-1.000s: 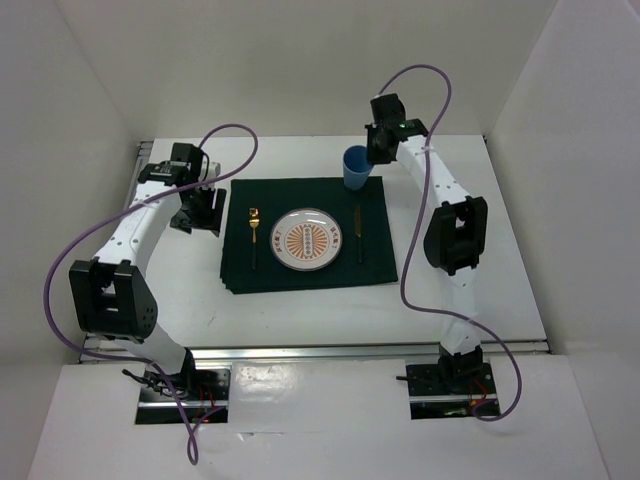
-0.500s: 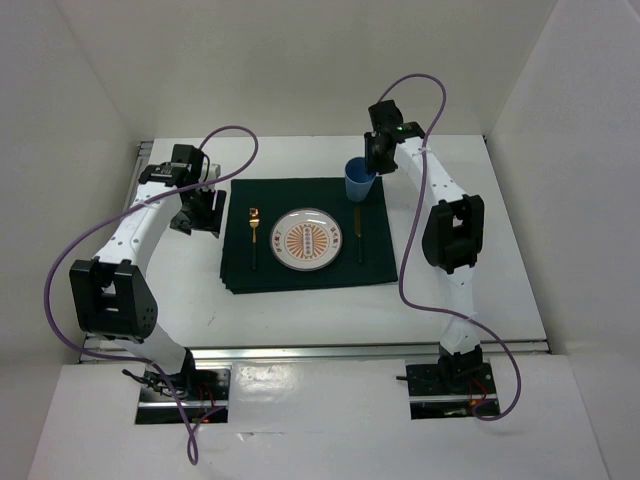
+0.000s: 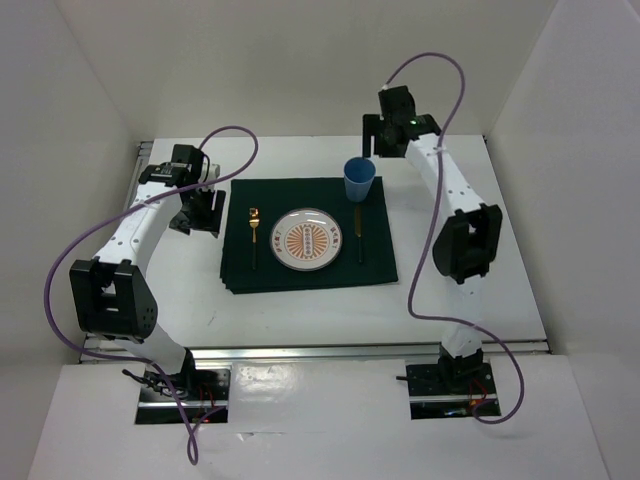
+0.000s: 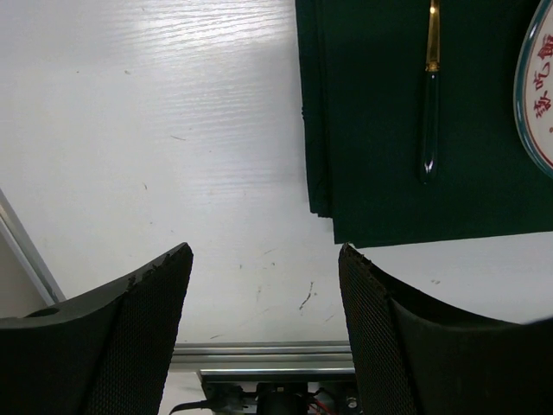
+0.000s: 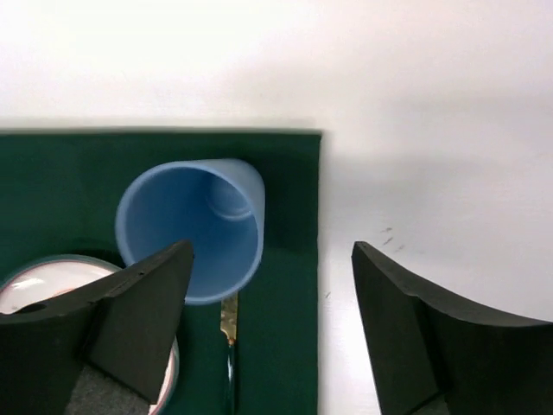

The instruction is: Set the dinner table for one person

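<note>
Because the right claw (image 5: 271,251) hangs spread wide and gripping nothing, just above and behind the blue cup (image 5: 190,229), the likeliest slip is a knock. In the wrist view one finger overlaps the cup's rim, so a sideways or dropping move could tip the cup onto the plate (image 3: 307,240) or off the green mat (image 3: 300,275), whose far corner it stands on. A gold-tipped utensil (image 5: 229,324) lies just on the cup's near side and could be nudged crooked too. The left claw (image 4: 265,252), likewise spread and empty, hovers beside the mat's edge, apart from the other utensil (image 4: 429,95). The dinner table (image 3: 480,280) lies directly beneath both claws, bearing the mat.
</note>
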